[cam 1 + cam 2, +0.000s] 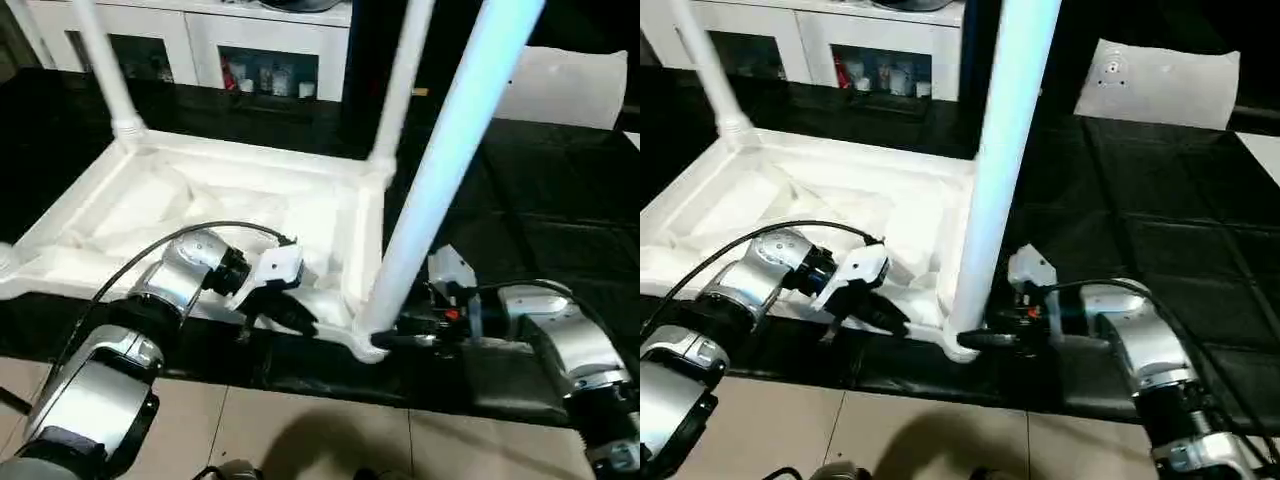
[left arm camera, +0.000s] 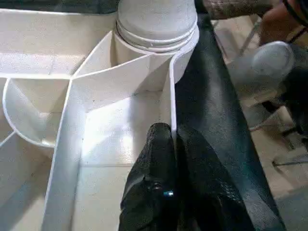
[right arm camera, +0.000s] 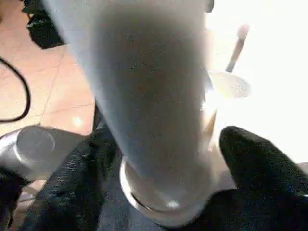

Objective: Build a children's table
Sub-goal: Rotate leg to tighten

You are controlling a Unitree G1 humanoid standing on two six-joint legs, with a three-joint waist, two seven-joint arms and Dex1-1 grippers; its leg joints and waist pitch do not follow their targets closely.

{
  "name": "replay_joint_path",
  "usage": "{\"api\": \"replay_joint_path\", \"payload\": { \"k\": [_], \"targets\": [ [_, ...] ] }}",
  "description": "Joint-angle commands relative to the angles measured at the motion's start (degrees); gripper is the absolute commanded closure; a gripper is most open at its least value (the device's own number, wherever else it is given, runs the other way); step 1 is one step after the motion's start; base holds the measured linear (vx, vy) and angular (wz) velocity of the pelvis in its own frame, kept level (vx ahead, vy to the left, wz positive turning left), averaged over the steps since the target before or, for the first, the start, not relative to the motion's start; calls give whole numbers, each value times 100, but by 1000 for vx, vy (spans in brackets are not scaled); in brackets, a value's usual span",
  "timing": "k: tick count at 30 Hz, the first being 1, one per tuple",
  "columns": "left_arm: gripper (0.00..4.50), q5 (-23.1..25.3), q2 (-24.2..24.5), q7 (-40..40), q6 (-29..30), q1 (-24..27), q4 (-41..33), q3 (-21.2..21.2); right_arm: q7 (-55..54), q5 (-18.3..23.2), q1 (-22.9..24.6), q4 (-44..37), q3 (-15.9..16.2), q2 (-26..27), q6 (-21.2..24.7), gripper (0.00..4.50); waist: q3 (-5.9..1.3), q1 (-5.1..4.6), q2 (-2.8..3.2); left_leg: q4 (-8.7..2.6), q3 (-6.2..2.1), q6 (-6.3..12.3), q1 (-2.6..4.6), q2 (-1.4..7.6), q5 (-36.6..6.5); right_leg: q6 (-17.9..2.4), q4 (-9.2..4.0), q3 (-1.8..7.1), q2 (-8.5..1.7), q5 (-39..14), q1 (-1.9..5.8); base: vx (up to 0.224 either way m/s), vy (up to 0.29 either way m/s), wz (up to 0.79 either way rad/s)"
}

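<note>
You're seating the near leg (image 1: 440,170) in its corner socket (image 1: 368,340) of the upturned tabletop (image 1: 200,200); your left gripper (image 2: 171,144) pinches the rim; your right gripper (image 3: 163,159) straddles the leg's base, fingers spread; next, twist it home.

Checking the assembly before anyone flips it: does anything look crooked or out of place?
The near leg stands about straight in its corner socket of the upturned tabletop. The two far legs stand straight too. No cracks or loose parts stand out.
</note>
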Motion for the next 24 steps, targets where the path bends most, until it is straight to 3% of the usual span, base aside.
{"api": "replay_joint_path", "payload": {
  "k": [1,7,17,24],
  "targets": [
    [450,-27,-43,-253,-137,-107,-256,-322,157,50,-129,39,60,-63,-86,100,-378,-29,-32,-399,-17,385,18,273,-966,-1120,-340,358,-403,-1706,347,0,0,0],
    [450,-136,24,-253,-183,-100,-319,-512,347,99,-232,109,167,-38,-78,144,-390,-6,-37,-386,-11,433,13,274,-758,-1183,-295,360,-389,-1401,354,0,0,0],
    [450,-305,122,-253,-207,-156,-317,-716,517,139,-278,167,255,-25,-54,242,-374,-3,-41,-393,-12,355,17,268,-865,-1096,-326,358,-390,-1633,351,0,0,0],
    [450,-284,83,-253,-226,-124,-252,-632,350,146,-206,112,230,91,-21,248,-377,-5,-44,-393,-13,341,15,266,-847,-1062,-329,359,-394,-1679,354,0,0,0]
  ]
}}
